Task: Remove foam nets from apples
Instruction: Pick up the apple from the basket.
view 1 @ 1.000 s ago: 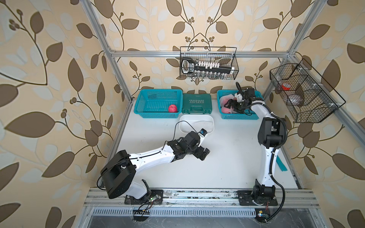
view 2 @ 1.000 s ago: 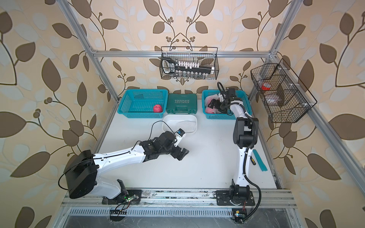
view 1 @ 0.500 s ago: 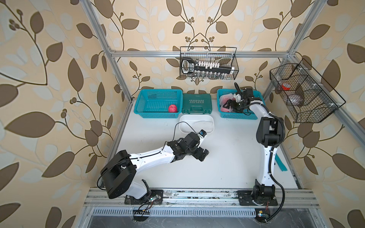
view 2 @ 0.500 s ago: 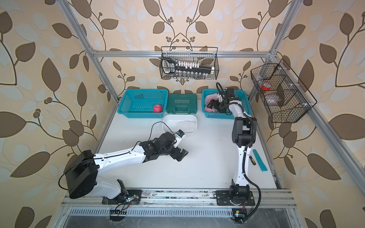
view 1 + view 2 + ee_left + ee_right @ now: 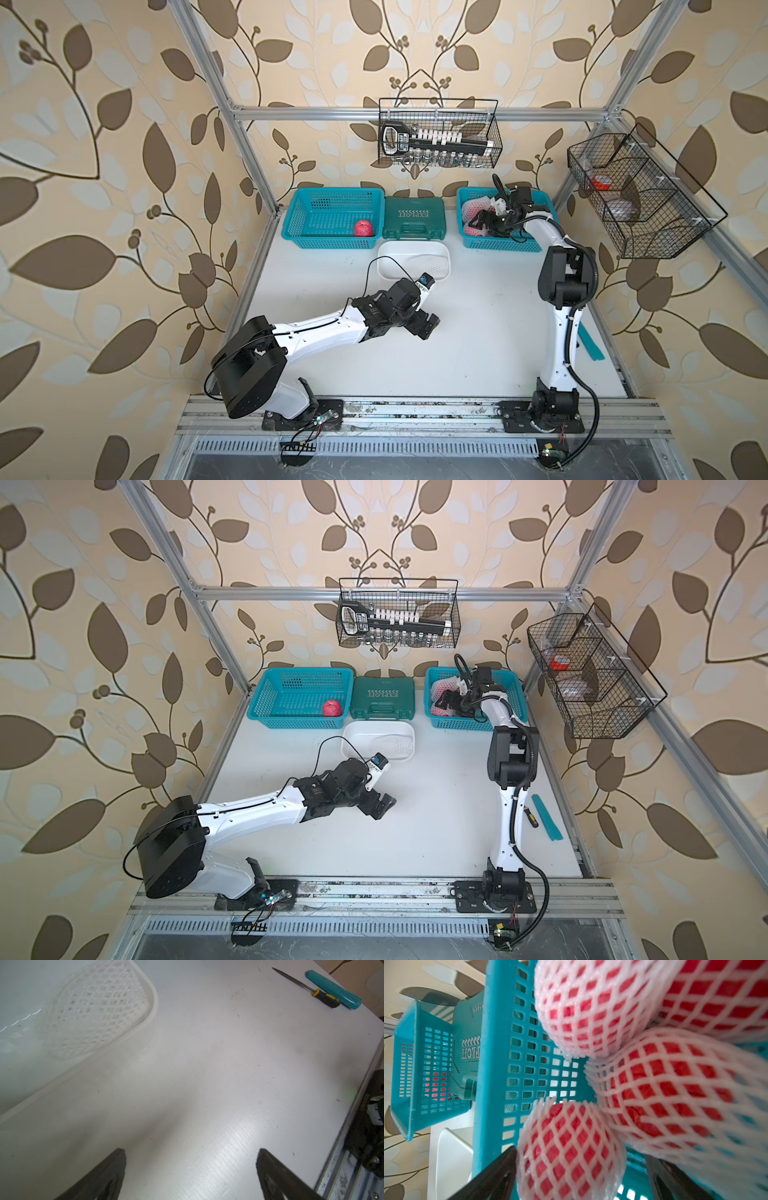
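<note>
Several apples in white foam nets lie in the right teal basket (image 5: 503, 245). My right gripper (image 5: 580, 1151) is down in that basket, open, its jaws on either side of one netted apple (image 5: 571, 1147). One finger (image 5: 500, 1172) touches the net; the other stands apart from it. Two more netted apples (image 5: 587, 1007) (image 5: 675, 1093) press in close beside it. A bare red apple (image 5: 363, 228) sits in the left teal basket (image 5: 328, 243). An empty foam net (image 5: 93, 1012) lies flat in the white tub (image 5: 390, 266). My left gripper (image 5: 191, 1151) hovers open over bare table near the tub, holding nothing.
A green tool case (image 5: 413, 218) lies between the two teal baskets. A screwdriver (image 5: 324, 997) and a teal strip (image 5: 332, 989) lie by the table's right edge. Black wire baskets hang on the back wall (image 5: 438, 137) and the right wall (image 5: 636, 208).
My right gripper has barely moved inside the right basket, and its jaws have narrowed slightly. The left arm has barely shifted.
</note>
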